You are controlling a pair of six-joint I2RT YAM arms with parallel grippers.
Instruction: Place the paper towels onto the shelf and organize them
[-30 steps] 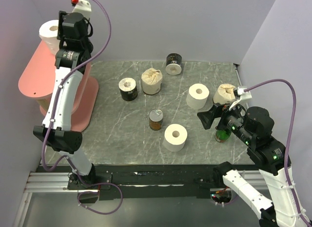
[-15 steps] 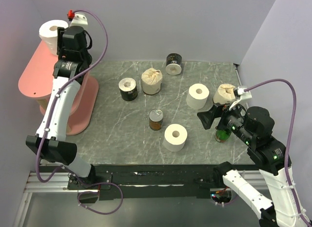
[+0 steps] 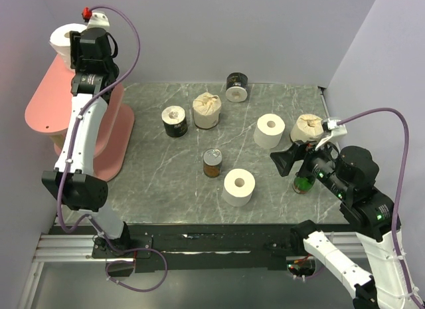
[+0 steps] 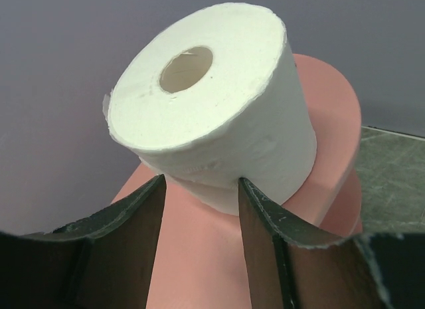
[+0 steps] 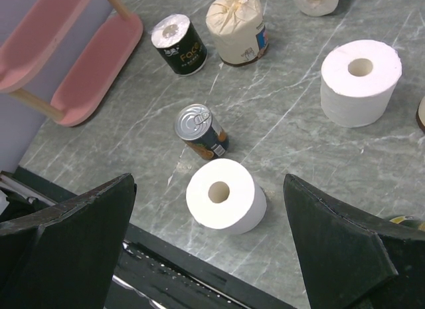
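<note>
One white paper towel roll (image 4: 212, 103) stands tilted on the top board of the pink shelf (image 3: 46, 113). My left gripper (image 4: 199, 183) is open only narrowly, its fingertips at the roll's near lower side, with only pink board showing between them. On the table lie two white rolls (image 3: 239, 184) (image 3: 269, 129), two cream ones (image 3: 206, 109) (image 3: 305, 127) and two black ones (image 3: 174, 120) (image 3: 237, 87). My right gripper (image 3: 285, 159) hangs wide open above the table at the right, holding nothing. In its wrist view the nearest white roll (image 5: 222, 193) lies well below the fingers.
A small brown tin can (image 3: 212, 163) lies between the black roll and the nearest white roll. A green bottle (image 3: 303, 183) stands under the right wrist. Purple walls close in the back and both sides. The shelf's lower boards (image 5: 93, 63) sit at the table's left edge.
The left wrist has moved down and to the left along the shelf top, and the white roll has shifted that way with it. The left jaws have narrowed slightly. The right arm has barely moved.
</note>
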